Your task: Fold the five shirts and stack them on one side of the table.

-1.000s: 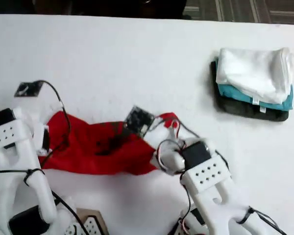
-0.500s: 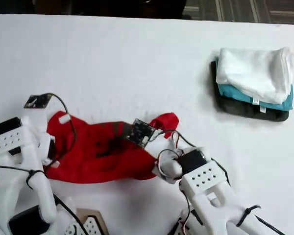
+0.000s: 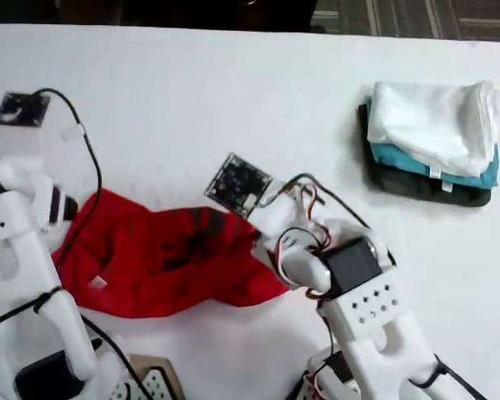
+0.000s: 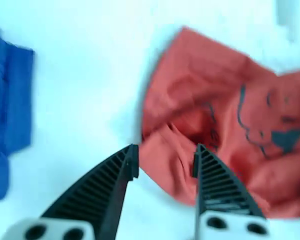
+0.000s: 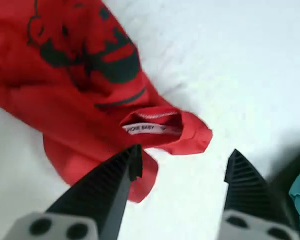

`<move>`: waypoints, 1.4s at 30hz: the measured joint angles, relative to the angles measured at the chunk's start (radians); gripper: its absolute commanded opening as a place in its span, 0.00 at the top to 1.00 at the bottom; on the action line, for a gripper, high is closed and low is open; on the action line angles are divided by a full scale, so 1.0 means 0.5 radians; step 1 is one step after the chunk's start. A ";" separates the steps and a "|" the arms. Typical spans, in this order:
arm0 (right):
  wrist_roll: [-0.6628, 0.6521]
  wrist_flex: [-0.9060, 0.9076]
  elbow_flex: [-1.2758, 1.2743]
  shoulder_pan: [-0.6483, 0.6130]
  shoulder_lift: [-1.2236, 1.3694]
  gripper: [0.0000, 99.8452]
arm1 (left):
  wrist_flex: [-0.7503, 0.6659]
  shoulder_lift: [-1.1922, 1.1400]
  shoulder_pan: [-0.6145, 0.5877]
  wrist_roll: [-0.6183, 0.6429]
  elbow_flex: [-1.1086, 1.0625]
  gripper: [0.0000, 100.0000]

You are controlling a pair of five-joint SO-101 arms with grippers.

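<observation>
Red crumpled shirt with dark print (image 3: 162, 258) lies unfolded on the white surface (image 3: 233, 100). Left gripper (image 4: 165, 160) is released above one edge of the shirt. Right gripper (image 5: 184, 162) is released above its collar end. Blue garment (image 4: 7, 110) lies near the shirt. Folded stack of white, teal and dark shirts (image 3: 429, 142) sits well apart, beyond it.

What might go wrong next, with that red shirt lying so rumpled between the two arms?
The red shirt lies bunched, so the open left end effector, over its rumpled edge, may pinch several layers and spoil the fold.
The open right end effector hangs by the collar; closing there might catch just a thin edge that slips.
A loose cable hangs close to the cloth and might snag it.
</observation>
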State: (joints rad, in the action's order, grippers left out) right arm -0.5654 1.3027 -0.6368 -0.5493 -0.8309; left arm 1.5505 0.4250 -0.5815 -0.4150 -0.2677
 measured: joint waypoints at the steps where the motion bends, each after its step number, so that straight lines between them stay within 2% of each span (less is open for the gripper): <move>1: 0.043 -0.034 0.012 0.021 0.031 0.72 | -0.046 -0.012 0.000 0.009 0.000 0.80; 7: 0.325 -0.261 0.104 0.190 0.506 0.60 | -0.328 -0.399 0.101 0.031 -0.031 0.80; 14: 0.377 -0.307 0.288 0.104 1.142 0.59 | -0.512 -0.911 0.104 0.031 -0.031 0.80; 22: 0.377 -0.423 0.344 0.101 1.700 0.60 | -0.531 -1.126 0.135 0.028 -0.031 0.81; 24: 0.356 -0.433 0.344 0.098 1.792 0.65 | -0.534 -1.151 0.135 0.028 -0.031 0.85; 27: 0.325 -0.442 0.350 0.101 1.906 0.80 | -0.571 -1.200 0.129 0.028 -0.031 0.99; 28: 0.313 -0.448 0.350 0.101 1.933 0.85 | -0.595 -1.224 0.132 0.028 -0.031 0.96; 31: 0.307 -0.457 0.381 0.101 1.985 0.98 | -0.657 -1.310 0.135 0.028 -0.031 0.97; 36: 0.310 -0.577 0.393 0.144 2.004 0.98 | -0.678 -1.412 0.153 0.028 0.046 0.97; 42: 0.304 -0.660 0.562 0.301 2.028 0.98 | -0.586 -1.436 0.230 0.089 0.374 0.97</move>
State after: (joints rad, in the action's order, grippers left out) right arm -0.4135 0.9728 -0.3560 -0.3989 0.1834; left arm 1.2574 -0.2931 -0.4664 -0.3705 -0.0806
